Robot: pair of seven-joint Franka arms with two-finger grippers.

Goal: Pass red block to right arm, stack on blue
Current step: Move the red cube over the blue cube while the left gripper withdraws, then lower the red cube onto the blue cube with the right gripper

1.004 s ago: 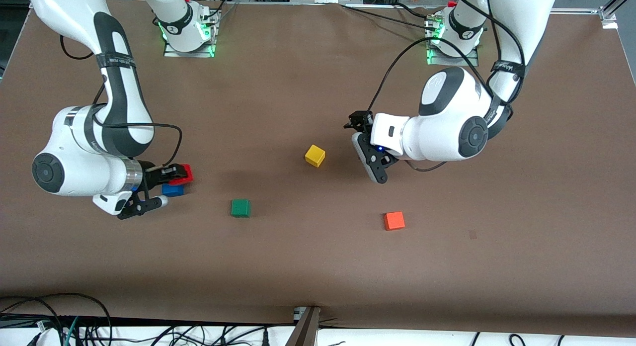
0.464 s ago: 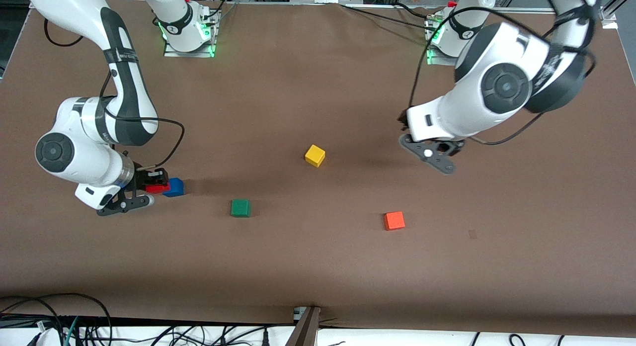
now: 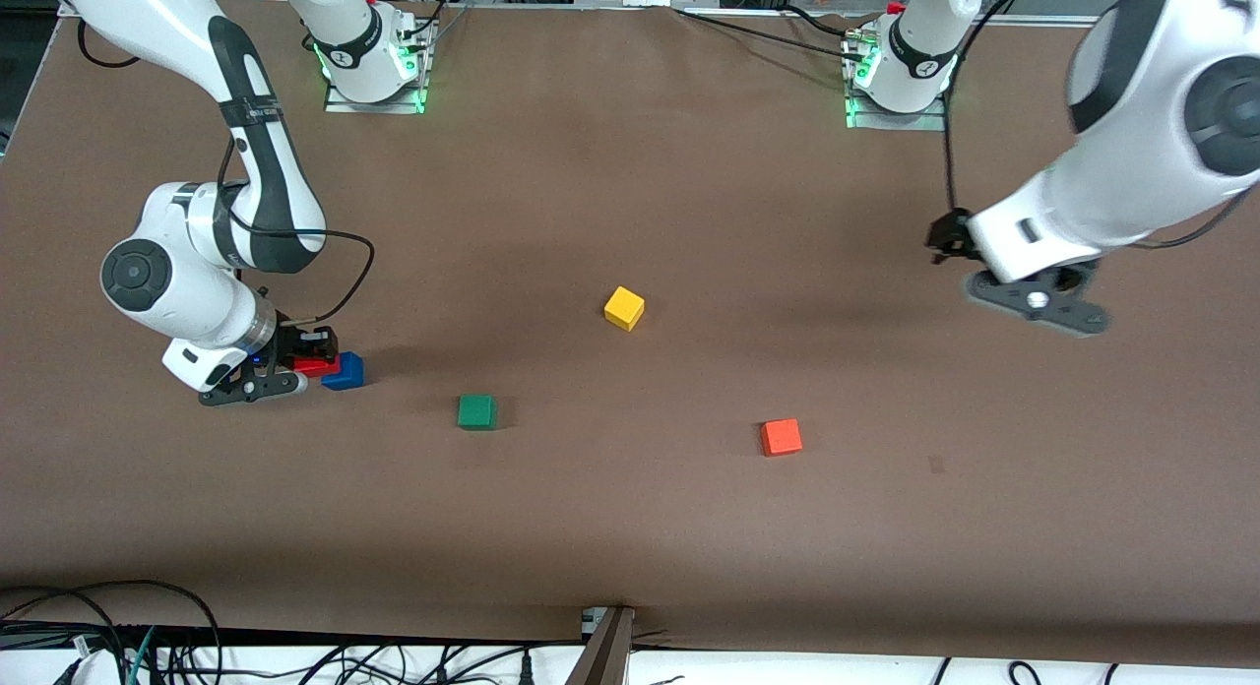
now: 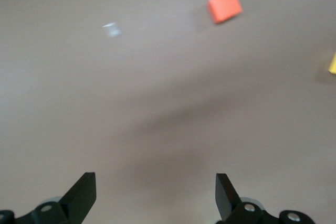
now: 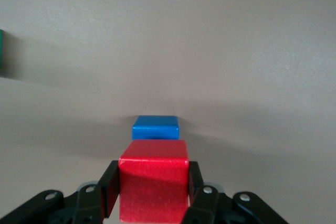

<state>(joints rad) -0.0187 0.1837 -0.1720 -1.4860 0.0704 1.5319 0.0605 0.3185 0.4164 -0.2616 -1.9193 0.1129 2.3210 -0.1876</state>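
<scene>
I see bare brown table [image 3: 630, 528] all around the right gripper [image 3: 313, 360], which is clamped on the red block [image 5: 153, 184], held just beside the blue cube [image 3: 344, 371], toward the right arm's end. The green cube [image 3: 476, 411] lies well apart. My left gripper [image 4: 156, 195] hangs spread wide, holding nothing, over bare table at the left arm's end.

table [image 3: 630, 528]: brown, lying flat | yellow cube [image 3: 624, 308]: sitting mid-table | green cube [image 3: 476, 411], orange-red cube [image 3: 781, 437], blue cube [image 3: 345, 371]: all sitting nearer the camera than the yellow cube
</scene>
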